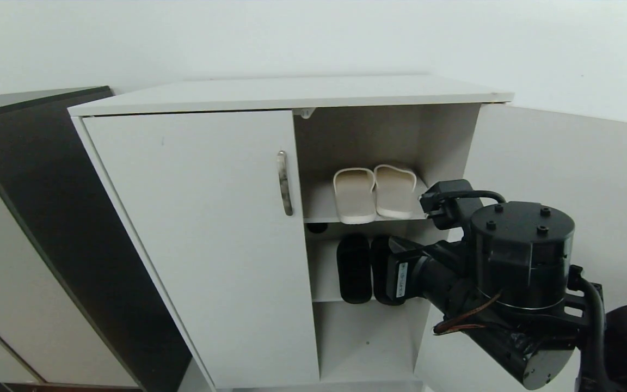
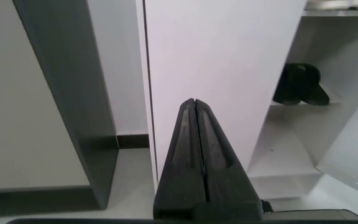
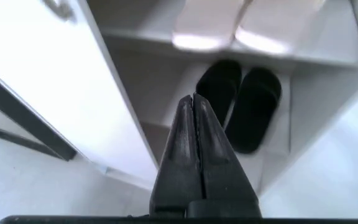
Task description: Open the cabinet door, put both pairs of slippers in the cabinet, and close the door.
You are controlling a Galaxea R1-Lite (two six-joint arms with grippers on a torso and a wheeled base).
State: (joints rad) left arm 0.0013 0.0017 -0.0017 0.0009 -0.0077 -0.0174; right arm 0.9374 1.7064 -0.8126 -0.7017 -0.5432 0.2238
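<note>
Two smooth, rounded pairs sit in the matte white cabinet point(image 1: 292, 95): white slippers point(image 1: 374, 193) at 12 o'clock of the black slippers point(image 1: 354, 268). Both left fingers point(image 2: 182, 149) and right fingers point(image 3: 182, 143) are pressed together.

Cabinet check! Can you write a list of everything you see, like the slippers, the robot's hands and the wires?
Surface: cabinet, right side open, left door shut.
Job's things: white slippers side by side on the upper shelf; black slippers on the shelf below.
Clutter: nothing seen.
Grippers: left gripper shut, empty, facing the left door; right gripper shut, empty, pointing at the black slippers.
Cables: black cable and reddish wires on the right arm.
Surroundings: white wall; dark panel beside the cabinet.
</note>
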